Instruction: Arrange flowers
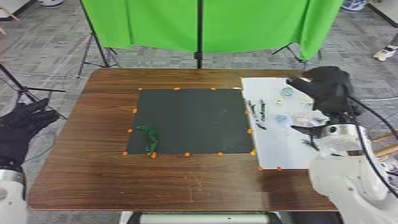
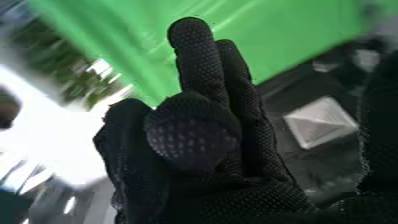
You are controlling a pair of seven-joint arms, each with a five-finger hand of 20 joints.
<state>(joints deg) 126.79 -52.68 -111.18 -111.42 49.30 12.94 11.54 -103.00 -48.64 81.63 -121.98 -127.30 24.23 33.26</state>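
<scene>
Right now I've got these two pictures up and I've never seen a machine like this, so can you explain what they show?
It's a robot with two white arms, each ending in a black-gloved hand. The head view looks forward and down over a brown table. A dark mat lies there with a curled green piece near its left front corner. On the right is a white sheet with slim dark pieces and small pale items. The right hand is over that sheet; the left hand is beside the table. The wrist view comes from the right arm, looking along its own glove. Both hands look empty.
</scene>
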